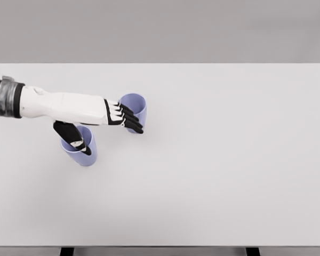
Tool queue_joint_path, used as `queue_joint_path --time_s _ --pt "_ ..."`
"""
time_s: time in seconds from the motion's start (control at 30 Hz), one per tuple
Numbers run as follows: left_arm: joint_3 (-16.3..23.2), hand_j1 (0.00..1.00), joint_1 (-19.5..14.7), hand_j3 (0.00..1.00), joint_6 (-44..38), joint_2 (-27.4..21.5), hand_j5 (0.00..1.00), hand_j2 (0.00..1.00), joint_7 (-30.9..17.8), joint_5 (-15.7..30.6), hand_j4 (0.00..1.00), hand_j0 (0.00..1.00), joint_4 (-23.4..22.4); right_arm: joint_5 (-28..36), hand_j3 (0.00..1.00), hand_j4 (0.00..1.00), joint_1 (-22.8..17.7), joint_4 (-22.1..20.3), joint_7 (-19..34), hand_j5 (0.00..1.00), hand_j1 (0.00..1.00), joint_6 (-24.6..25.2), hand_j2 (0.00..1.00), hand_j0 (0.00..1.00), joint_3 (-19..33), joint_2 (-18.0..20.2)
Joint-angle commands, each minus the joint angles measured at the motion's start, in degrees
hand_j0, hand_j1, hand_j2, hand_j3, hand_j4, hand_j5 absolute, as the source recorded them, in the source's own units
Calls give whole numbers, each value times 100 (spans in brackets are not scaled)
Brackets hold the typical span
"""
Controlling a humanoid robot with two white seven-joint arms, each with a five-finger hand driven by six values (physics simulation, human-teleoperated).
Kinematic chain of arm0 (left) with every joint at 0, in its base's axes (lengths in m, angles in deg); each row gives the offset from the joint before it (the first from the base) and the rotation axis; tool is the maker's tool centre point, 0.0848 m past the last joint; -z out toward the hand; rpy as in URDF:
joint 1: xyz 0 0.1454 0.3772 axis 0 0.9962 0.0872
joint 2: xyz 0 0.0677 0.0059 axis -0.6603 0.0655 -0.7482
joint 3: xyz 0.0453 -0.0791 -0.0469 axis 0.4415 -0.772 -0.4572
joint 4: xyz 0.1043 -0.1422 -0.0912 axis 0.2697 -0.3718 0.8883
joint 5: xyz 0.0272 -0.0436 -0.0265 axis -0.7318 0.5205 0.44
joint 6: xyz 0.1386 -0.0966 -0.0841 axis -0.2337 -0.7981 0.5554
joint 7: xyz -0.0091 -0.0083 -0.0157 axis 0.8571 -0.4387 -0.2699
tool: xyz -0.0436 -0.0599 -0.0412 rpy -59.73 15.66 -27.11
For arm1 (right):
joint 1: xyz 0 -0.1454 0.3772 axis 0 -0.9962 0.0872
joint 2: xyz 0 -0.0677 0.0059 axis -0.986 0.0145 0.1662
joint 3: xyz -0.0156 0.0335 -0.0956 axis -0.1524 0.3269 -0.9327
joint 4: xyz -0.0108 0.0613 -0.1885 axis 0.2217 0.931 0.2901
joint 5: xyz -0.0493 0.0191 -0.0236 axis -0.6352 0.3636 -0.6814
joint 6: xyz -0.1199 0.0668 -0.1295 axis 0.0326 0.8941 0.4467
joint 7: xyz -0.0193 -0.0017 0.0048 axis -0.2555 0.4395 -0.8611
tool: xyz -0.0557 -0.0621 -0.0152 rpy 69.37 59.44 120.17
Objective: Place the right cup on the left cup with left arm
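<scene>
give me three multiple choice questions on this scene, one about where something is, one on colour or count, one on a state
1. Where is the left hand?
A. at the table's right edge
B. between the two cups, against the right cup
C. off the table

2. How many cups stand on the table?
A. one
B. two
C. four

3. What state is the right cup in?
A. upright on the table
C. lying on its side
B. stacked on the left cup

Answers:
1 B, the fingers lie across the right cup's front, thumb over the left cup.
2 B, two lilac cups show.
3 A, its open mouth faces up, apart from the other cup.
</scene>
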Motion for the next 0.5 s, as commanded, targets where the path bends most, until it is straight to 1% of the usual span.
queue_joint_path --time_s 0.0,0.03,0.07,0.1,0.17,0.2,0.23,0.27,0.3,0.33,0.4,0.47 --pt "56 100 -17 100 -15 7 100 100 3 46 100 100 -9 -8 100 100 0 0 2 100 100 -4 100 100 -12 0" --pt "56 100 -158 100 -15 25 100 100 3 54 100 100 -53 1 100 100 0 9 2 100 100 -3 100 100 -4 0" --pt "56 100 -272 100 -15 69 100 100 3 63 100 100 -193 1 100 100 0 9 2 100 100 5 100 100 5 0" --pt "56 100 -395 100 -15 235 100 100 3 89 100 100 -544 1 100 100 0 9 2 100 100 5 100 100 23 0" --pt "47 100 -466 100 -15 675 100 100 3 89 100 100 -1204 1 100 100 0 9 2 100 100 5 100 100 5 0" --pt "47 100 -492 100 -15 763 100 100 -6 98 100 100 -1318 1 100 100 0 9 2 100 100 -3 100 100 5 0" --pt "21 100 -492 100 -15 772 100 100 3 142 100 100 -1318 1 100 100 0 9 2 100 100 -3 100 100 23 0" --pt "21 100 -571 100 -15 833 100 100 3 221 100 100 -1327 1 100 100 0 9 2 100 100 5 100 100 23 0" --pt "21 100 -641 100 -15 930 100 100 3 230 100 100 -1423 1 100 100 0 9 2 100 100 5 100 100 23 0" --pt "21 100 -712 100 -15 1097 100 100 3 248 100 100 -1634 1 100 100 0 9 2 100 100 5 100 100 23 0" --pt "29 100 -729 100 -15 1273 100 100 3 230 100 100 -1854 1 100 100 0 9 2 100 100 5 100 100 23 0" --pt "47 100 -721 100 -15 1317 100 100 -6 177 100 100 -1960 1 100 100 0 9 2 100 100 -3 100 100 23 0"
